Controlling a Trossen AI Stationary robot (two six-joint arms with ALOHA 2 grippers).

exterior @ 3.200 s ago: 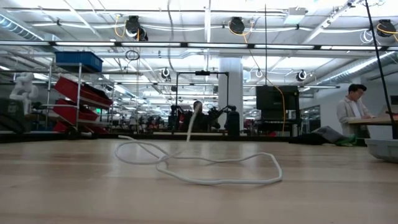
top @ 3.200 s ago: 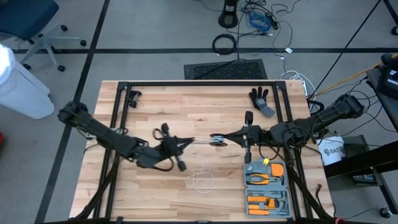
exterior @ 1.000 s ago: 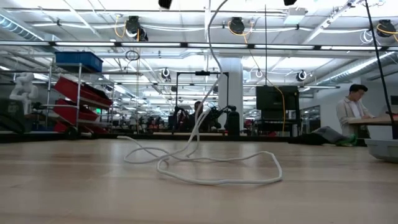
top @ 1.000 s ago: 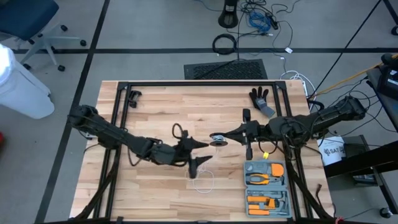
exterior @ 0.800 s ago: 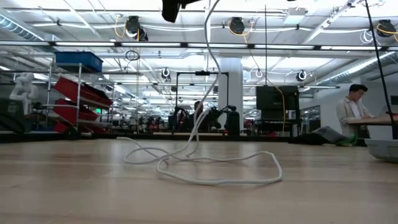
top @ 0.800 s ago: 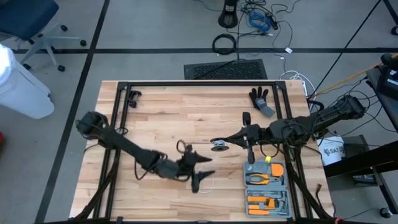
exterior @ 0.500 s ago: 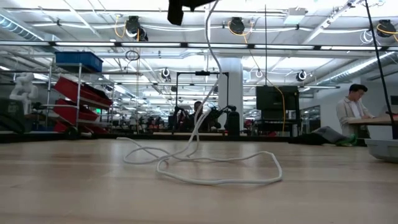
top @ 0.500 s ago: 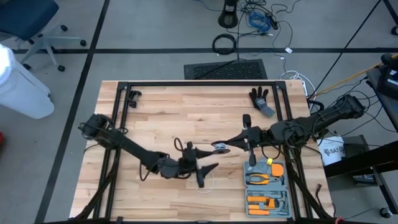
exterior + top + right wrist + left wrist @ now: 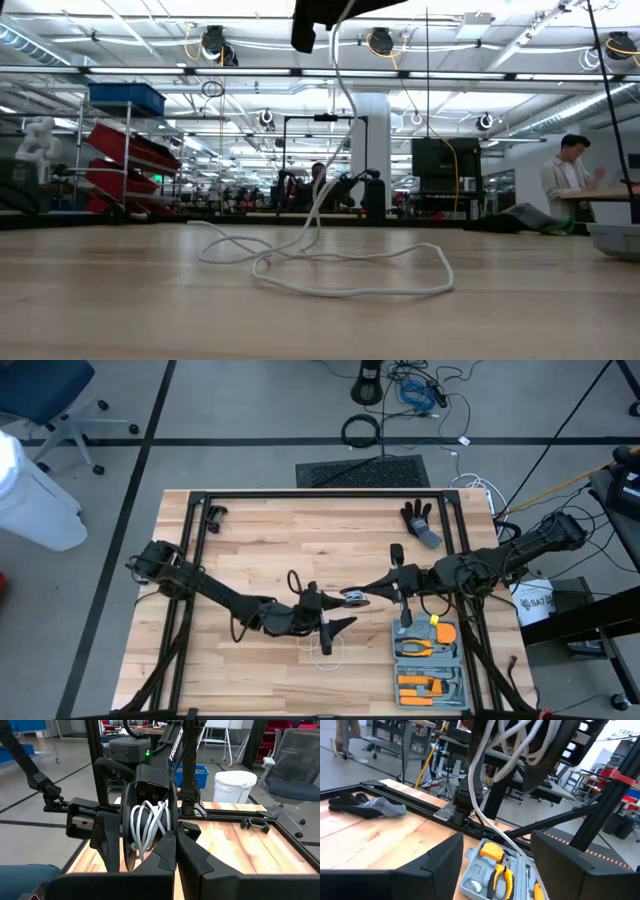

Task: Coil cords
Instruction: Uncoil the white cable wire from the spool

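Two dark arms met over the wooden desk (image 9: 250, 550), with a reel and its cord between them.

The right arm's fingers (image 9: 372, 586) were pressed together on the little black reel (image 9: 353, 597), held up above the middle of the desk. The left arm's fingers (image 9: 331, 632) stood wide apart just beside it, holding nothing. The white cord (image 9: 330, 255) was partly wound on the reel, then hung down to loose loops on the desk. An open tool case (image 9: 428, 660) lay nearby.
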